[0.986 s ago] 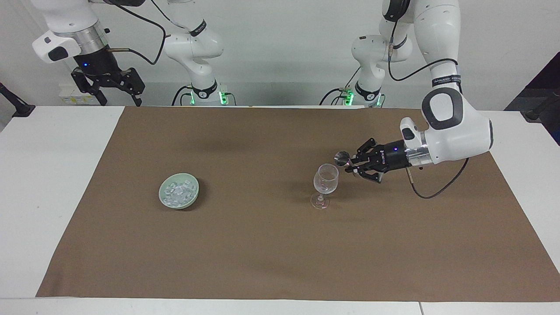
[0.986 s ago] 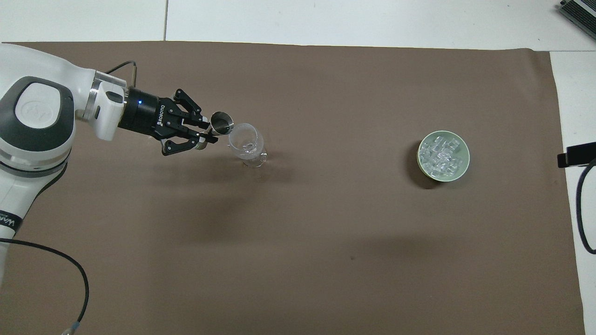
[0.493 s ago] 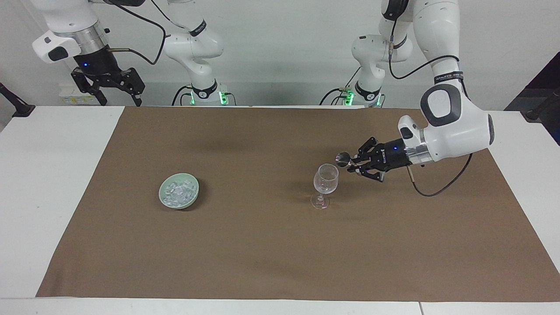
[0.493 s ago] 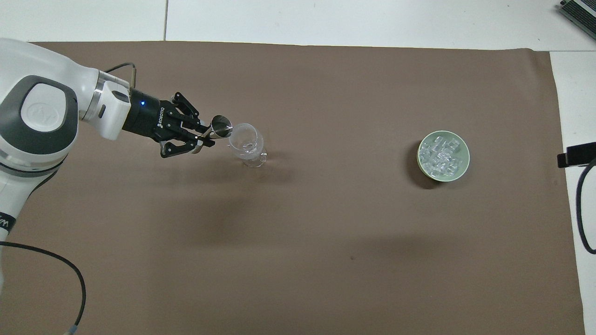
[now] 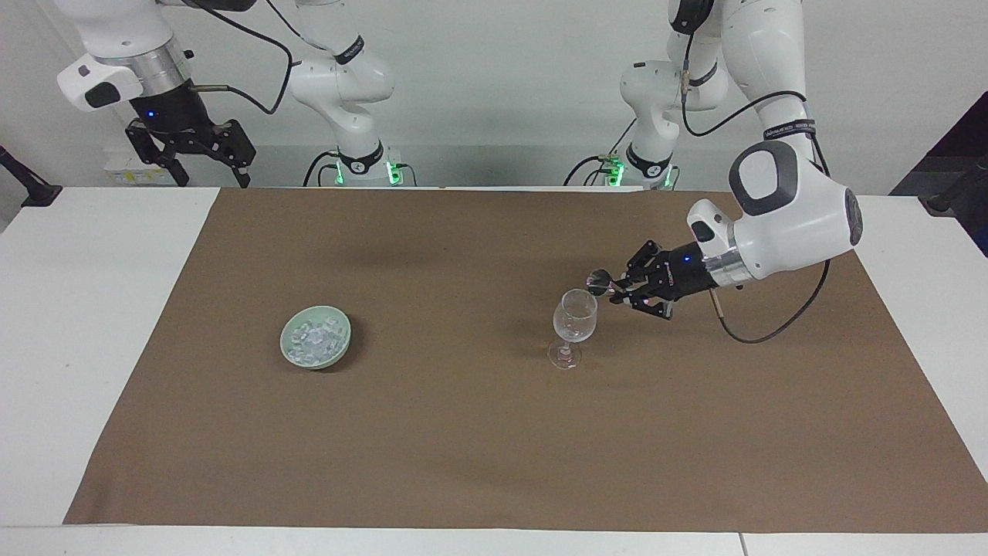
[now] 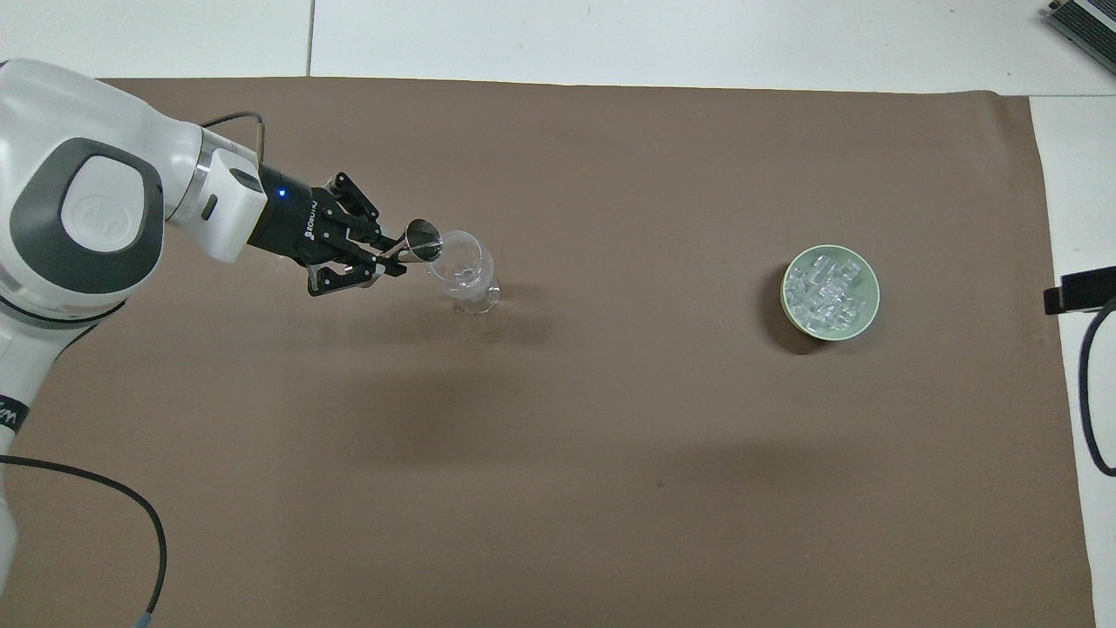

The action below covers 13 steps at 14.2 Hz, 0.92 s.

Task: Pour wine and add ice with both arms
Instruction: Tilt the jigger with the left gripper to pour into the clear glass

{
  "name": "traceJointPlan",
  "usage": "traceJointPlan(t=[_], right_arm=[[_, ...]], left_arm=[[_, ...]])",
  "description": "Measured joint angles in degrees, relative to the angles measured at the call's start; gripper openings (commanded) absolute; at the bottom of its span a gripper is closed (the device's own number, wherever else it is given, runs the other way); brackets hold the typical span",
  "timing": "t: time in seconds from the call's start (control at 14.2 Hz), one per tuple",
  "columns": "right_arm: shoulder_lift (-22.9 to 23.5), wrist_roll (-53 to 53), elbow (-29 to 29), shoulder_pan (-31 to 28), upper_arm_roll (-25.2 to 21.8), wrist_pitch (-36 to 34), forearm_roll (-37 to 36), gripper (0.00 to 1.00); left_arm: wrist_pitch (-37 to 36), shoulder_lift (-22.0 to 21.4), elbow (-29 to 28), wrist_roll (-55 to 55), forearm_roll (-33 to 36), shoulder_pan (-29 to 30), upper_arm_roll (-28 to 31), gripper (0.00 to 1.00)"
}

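Now the left gripper point(image 5: 614, 291) sits at right of centre in the facing view, clamped on a small metal jigger point(image 5: 599, 279). The jigger is tipped sideways, mouth toward the glass point(image 5: 575, 316), and hangs just above the glass rim on the gripper's side. In the overhead view the jigger point(image 6: 424, 240) overlaps the edge of the glass point(image 6: 462, 270) at left of centre. Whether it touches the rim I cannot tell.

Key relation: the jigger's long axis runs roughly level, in line with the gripper, mouth over the rim. More tilt should send any liquid into the glass. No stream shows. Pour step looks underway or nearly done; the ice step is not yet done.

The right gripper point(image 5: 199, 150) waits at upper left of the facing view, above the table edge, fingers spread apart, holding nothing. It is out of the overhead view.

Ice point(image 5: 312, 337) is heaped in a pale green bowl point(image 5: 294, 354) at left of centre in the facing view, well apart from the glass, toward the right arm's end. That arm is the nearer one for it.

Materials:
- glass: clear, thin stem, round foot, likely tippy
- jigger: shiny steel cone
- ice: small translucent cubes, likely slippery
- cloth point(image 6: 610, 436): brown, matte, flat
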Motion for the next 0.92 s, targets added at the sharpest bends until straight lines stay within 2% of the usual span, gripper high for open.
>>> traceJointPlan(t=[0.92], right_arm=[[0.0, 0.0, 0.0, 0.0, 0.0, 0.0, 0.0, 1.00]], left_arm=[[0.1, -0.4, 1.3, -8.8, 5.7, -3.0, 1.2, 0.00]])
